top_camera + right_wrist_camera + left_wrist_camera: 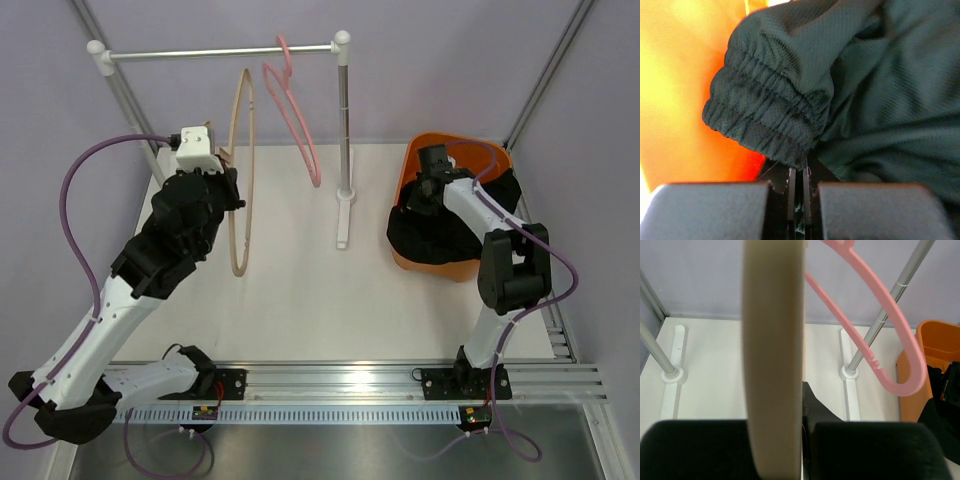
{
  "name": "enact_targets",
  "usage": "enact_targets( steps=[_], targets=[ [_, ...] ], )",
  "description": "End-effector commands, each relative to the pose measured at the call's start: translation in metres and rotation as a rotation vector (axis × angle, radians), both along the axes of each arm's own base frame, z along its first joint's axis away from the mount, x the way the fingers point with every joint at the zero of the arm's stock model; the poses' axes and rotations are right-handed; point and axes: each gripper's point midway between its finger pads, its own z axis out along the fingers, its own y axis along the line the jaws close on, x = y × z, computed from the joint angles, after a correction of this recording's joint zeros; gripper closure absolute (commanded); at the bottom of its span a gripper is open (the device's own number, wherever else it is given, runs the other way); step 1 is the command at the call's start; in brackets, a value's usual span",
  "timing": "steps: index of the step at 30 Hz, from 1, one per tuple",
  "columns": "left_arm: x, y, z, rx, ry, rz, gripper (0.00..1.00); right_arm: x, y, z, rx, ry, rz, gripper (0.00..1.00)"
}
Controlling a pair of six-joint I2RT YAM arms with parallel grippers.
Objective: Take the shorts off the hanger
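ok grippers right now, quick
left gripper: closed on the beige hanger
right gripper: closed on the black shorts, in the orange bin

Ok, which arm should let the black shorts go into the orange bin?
The right. The right gripper pinches the black shorts at the waistband inside the orange bin; the left gripper is away from it, clamped on the beige hanger.

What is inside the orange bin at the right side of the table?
The black shorts fill the orange bin and spill over its near rim, with the right tool reaching in. Anything under the black fabric, and the bin's bottom, is covered.
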Motion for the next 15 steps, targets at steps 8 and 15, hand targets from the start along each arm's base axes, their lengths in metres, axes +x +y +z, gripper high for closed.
enact_targets(
  steps=[8, 15],
  targets=[
    [0.015, 0.016, 0.006, -0.042, 0.076, -0.011, 1.00, 0.006, 0.040, -0.056, 0.235, 0.092, -0.034, 0.98],
    [0.035, 0.019, 0.005, -0.055, 0.134, -0.085, 1.00, 0.012, 0.048, -0.048, 0.284, 0.056, -0.028, 0.74]
  ],
)
